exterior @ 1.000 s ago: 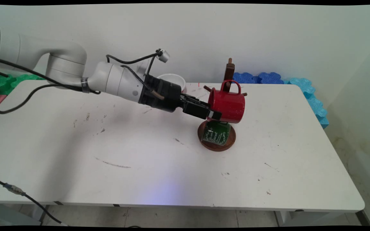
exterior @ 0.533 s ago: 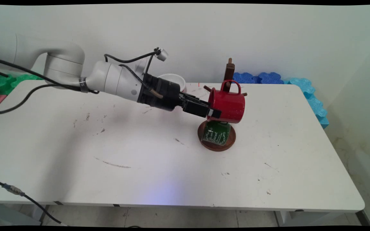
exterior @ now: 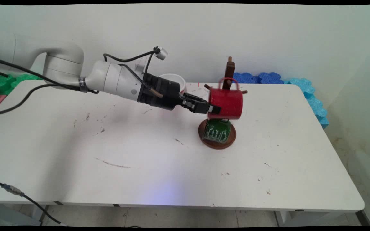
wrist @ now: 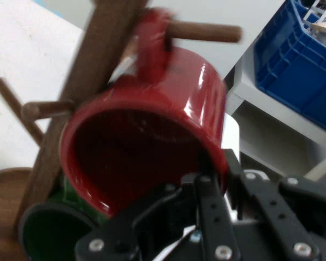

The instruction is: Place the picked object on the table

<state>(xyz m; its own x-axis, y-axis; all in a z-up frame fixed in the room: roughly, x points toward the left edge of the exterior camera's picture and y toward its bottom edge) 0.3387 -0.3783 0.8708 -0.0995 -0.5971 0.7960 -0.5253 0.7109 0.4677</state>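
The black two-finger gripper [exterior: 213, 109] is clamped on the lower rim of a glossy red enamel mug [exterior: 226, 103], one finger inside the mouth and one outside the wall. The mug hangs in the air against the dark brown wooden mug tree [exterior: 229, 71], lying on its side: its long axis runs roughly level, mouth toward the arm on the picture's left, base toward the right, handle loop [exterior: 229, 82] uppermost. In the hand view a wooden peg [wrist: 204, 31] passes through that loop.

Just below it a dark green mug with white lettering [exterior: 217, 131] hangs low on the tree, over the round wooden base [exterior: 233, 137].

Risks, as judgement: the grip is a narrow pinch on the rim only, so the mug could pivot or slip. The tree looks light; a sideways pull with the peg in the handle could tilt it or drag it across the white table [exterior: 140, 154], and a dipping red mug could knock the green one

A white bowl [exterior: 173, 80] sits behind the wrist
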